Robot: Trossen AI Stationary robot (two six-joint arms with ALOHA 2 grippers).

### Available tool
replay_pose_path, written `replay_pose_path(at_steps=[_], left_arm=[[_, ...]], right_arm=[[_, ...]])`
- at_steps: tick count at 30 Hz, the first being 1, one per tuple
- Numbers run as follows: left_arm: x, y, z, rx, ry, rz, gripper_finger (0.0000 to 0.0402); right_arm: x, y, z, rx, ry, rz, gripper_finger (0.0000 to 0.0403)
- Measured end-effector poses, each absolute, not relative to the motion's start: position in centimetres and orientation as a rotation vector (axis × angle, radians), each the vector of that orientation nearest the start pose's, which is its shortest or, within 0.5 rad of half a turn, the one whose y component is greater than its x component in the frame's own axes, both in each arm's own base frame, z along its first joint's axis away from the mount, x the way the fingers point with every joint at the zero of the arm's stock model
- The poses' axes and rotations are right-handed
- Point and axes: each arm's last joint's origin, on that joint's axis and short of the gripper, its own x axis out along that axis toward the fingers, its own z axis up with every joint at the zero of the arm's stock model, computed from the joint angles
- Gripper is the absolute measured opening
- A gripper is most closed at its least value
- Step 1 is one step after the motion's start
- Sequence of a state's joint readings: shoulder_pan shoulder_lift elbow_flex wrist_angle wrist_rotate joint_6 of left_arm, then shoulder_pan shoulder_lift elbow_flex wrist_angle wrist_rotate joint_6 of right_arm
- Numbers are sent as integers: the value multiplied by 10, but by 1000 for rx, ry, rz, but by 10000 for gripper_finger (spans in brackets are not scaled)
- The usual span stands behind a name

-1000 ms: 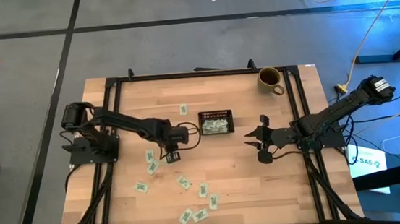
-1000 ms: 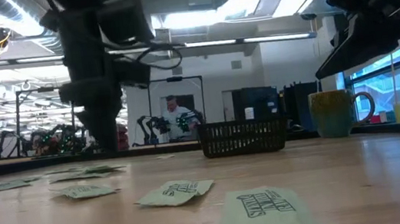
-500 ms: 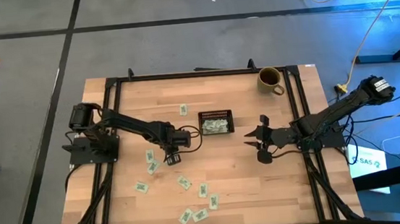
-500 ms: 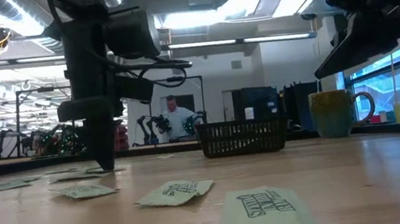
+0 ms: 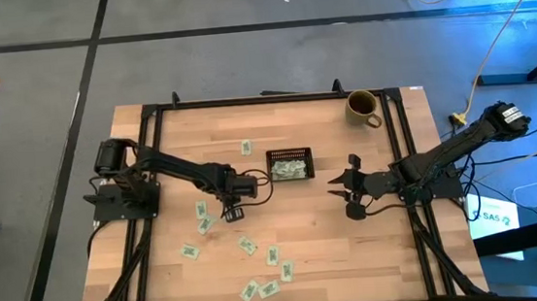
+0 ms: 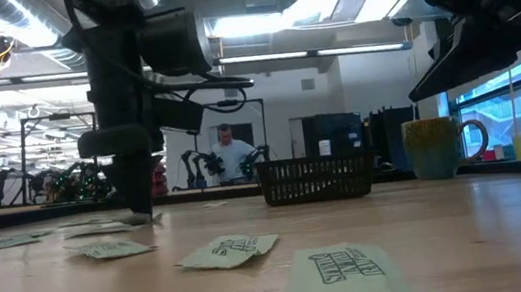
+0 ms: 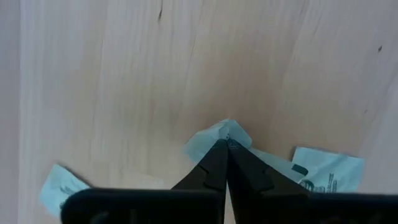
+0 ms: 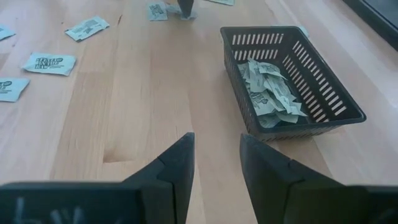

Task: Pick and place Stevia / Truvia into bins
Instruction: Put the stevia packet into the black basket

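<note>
Left hand pinches a packet by its edge; thin, limp paper, likely slips free. Right hand waits open.

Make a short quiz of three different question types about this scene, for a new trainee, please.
1. True or false: the black basket already contains sweetener packets.
2. Which end effector is closed on a packet? A) left B) right C) neither
3. Fill in: the olive mug stands near the table's far ____ corner in the high view.

Key: 1. True. 2. A: the left end effector pinches it at the table surface, while the right end effector is open, apart from the basket. 3. Right.
</note>
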State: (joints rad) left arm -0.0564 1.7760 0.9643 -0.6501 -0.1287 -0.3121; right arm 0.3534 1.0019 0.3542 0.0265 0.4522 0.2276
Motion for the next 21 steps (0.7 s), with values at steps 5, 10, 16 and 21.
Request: replay_pose_path(at_steps=[5, 10, 16, 21], left_arm=[[312, -15, 145, -87, 1401, 234, 2], [336, -15, 175, -23, 1290, 168, 2], [362, -7, 214, 86, 1109, 157, 3], [378, 7, 230, 181, 953, 158, 3]], right_arm=[[179, 52, 171, -23, 556, -160, 131], [178, 52, 171, -23, 557, -160, 131], [178, 52, 171, -23, 557, -160, 131], [178, 52, 171, -23, 557, -160, 131]])
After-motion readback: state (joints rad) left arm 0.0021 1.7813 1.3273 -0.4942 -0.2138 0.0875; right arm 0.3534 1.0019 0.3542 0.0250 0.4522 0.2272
